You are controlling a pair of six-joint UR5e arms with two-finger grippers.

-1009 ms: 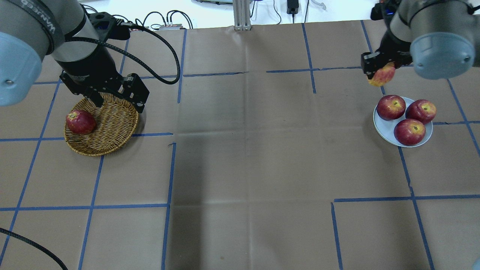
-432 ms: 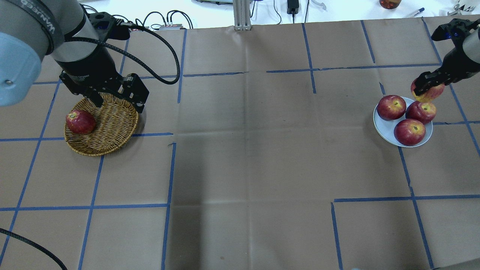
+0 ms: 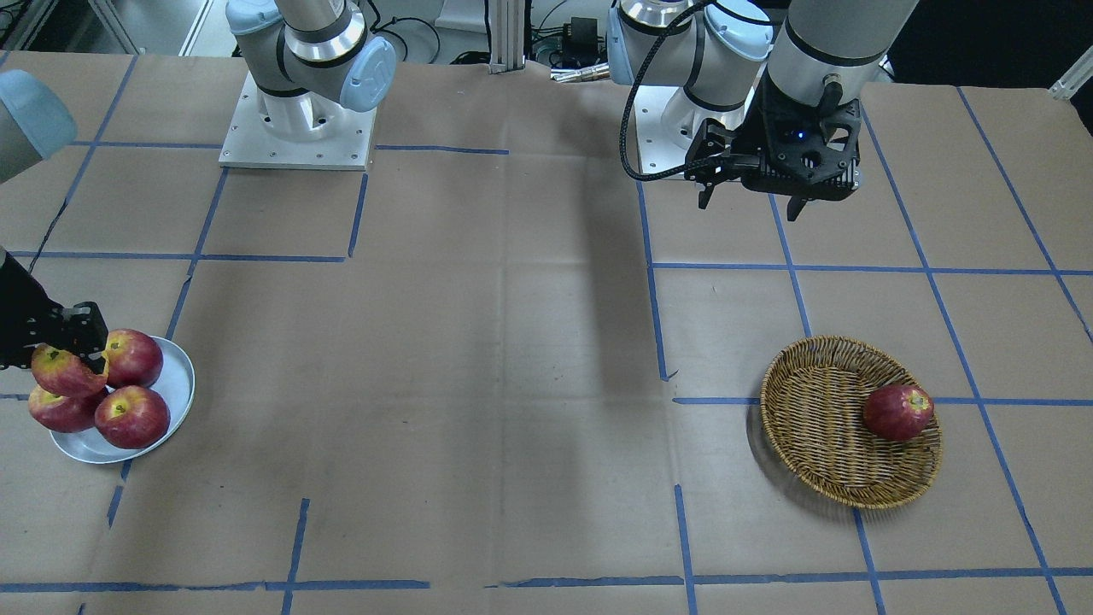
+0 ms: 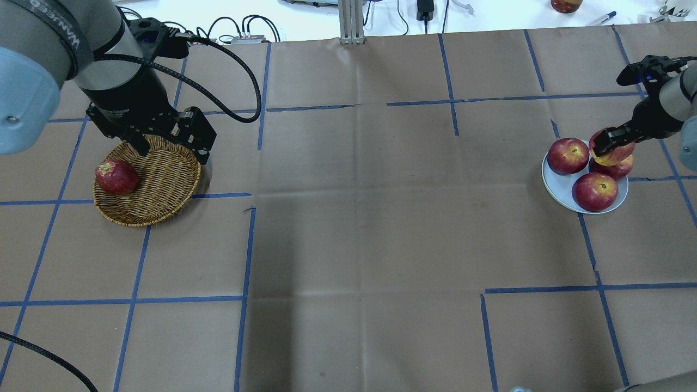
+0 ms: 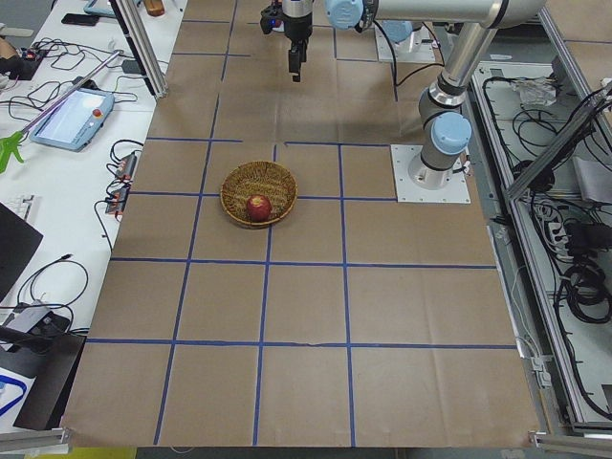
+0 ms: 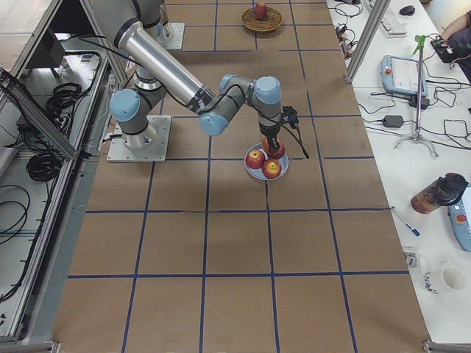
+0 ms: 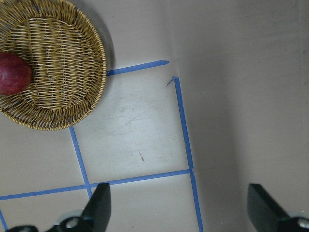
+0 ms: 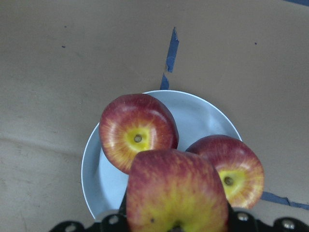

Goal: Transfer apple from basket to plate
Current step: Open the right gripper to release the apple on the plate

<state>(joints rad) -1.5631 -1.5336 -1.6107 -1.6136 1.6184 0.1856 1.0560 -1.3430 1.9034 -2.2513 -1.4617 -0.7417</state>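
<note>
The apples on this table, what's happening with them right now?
The right gripper is shut on the yellow-streaked apple and holds it over the plate, right above three red apples already lying there; whether it touches them is unclear. The left gripper hangs open by the basket, where one dark red apple lies.
</note>
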